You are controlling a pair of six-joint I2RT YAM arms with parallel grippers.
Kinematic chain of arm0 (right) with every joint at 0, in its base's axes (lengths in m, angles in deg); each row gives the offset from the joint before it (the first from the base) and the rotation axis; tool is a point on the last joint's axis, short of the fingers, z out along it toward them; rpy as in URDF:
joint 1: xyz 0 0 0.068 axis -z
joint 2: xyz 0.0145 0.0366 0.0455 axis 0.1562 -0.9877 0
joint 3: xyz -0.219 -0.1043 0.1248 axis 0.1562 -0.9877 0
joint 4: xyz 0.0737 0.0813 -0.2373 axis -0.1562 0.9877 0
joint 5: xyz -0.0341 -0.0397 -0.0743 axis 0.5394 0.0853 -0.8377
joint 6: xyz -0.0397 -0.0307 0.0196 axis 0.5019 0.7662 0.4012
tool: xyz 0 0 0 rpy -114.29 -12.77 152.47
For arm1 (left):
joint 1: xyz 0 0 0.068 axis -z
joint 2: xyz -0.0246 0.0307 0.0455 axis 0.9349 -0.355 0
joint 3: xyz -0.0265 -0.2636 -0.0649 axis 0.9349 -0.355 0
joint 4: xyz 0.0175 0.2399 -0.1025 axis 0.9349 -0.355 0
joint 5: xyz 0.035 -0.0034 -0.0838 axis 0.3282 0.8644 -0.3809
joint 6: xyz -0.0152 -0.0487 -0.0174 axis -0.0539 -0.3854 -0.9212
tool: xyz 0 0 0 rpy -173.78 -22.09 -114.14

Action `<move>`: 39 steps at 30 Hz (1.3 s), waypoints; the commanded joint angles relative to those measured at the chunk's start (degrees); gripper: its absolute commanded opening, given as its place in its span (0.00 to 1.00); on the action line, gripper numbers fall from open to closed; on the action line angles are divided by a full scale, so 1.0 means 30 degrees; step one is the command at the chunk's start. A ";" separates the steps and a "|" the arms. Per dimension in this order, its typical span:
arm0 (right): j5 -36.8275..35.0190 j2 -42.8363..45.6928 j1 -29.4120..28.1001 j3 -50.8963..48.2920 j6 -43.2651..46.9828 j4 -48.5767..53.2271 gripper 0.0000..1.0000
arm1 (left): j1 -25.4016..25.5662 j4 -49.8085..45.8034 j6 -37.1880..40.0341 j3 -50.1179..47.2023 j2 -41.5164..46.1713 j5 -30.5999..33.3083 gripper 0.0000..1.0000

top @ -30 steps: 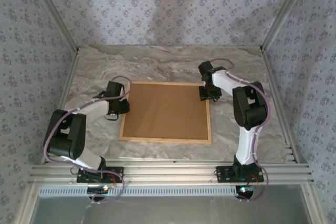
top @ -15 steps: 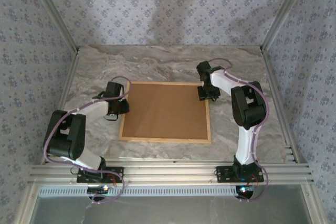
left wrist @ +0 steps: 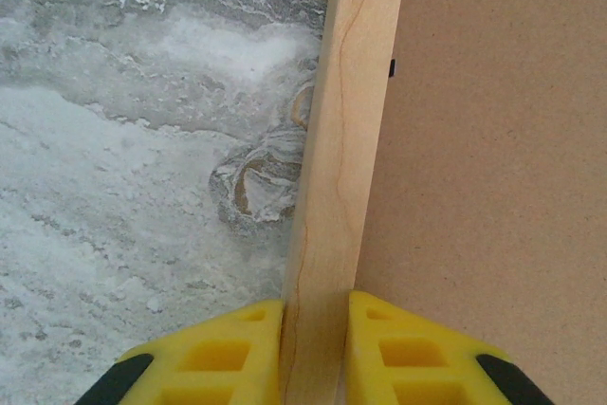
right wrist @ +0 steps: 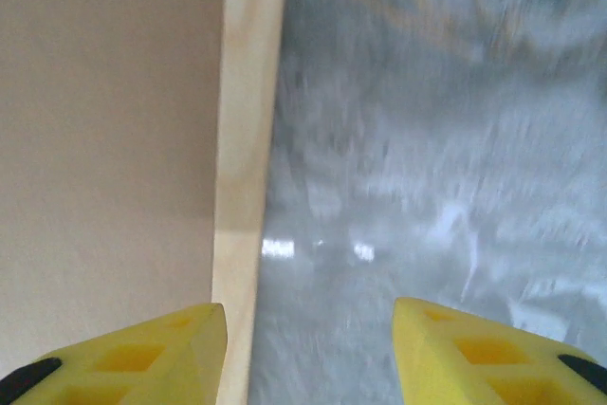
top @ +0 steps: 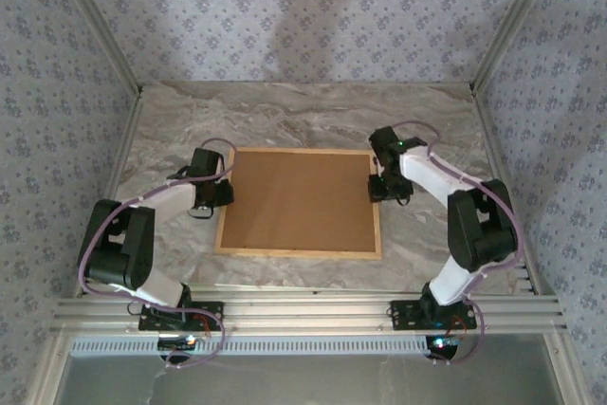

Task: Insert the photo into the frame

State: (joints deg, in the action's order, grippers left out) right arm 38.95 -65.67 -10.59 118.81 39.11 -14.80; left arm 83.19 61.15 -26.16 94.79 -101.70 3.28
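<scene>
Now the left fingers (left wrist: 223, 358) pinch the frame (left wrist: 341, 139); the right fingers (right wrist: 142, 353) stand apart, empty. Lifting one-sided could twist it and loosen the backing board (left wrist: 493, 187).

frame (left wrist: 337, 139): cut off by top and bottom edges of left wrist view; near end hidden between fingers of left pincer (left wrist: 314, 353)
right pincer (right wrist: 308, 334): fingers cut off by bottom edge
worktop (right wrist: 436, 139): smeared by blur in right wrist view
dark mark (left wrist: 392, 67) at backing board (left wrist: 493, 187) edge: too small to tell
</scene>
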 commanded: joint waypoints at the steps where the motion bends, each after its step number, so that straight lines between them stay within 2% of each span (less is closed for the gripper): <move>1: 0.1356 0.1006 -0.0213 -0.1624 -0.0954 0.0856 0.51 | 0.0175 -0.1333 0.0066 -0.0476 -0.0176 -0.0826 0.21; 9: 0.2014 0.1705 -0.0538 -0.3071 -0.1359 0.0778 0.51 | 0.0175 -0.1390 0.0124 -0.0266 -0.0236 -0.1032 0.21; 23: 0.2739 0.0799 -0.0785 -0.3883 -0.1496 -0.0410 0.51 | 0.0175 -0.1245 0.0117 -0.0209 -0.0442 -0.1142 0.22; 32: 0.5034 0.0159 -0.1119 -0.4034 -0.2430 -0.2139 0.51 | 0.0175 -0.0966 0.0097 -0.0321 -0.0673 -0.1484 0.22; 39: 0.5214 -0.0668 -0.1469 -0.3878 -0.2774 -0.2836 0.50 | 0.0233 -0.0786 0.0007 -0.0439 -0.0672 -0.1732 0.22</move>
State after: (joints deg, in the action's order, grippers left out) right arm 48.96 -64.05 -12.77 108.21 32.69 -16.92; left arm 83.12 61.22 -26.16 94.79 -101.77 2.87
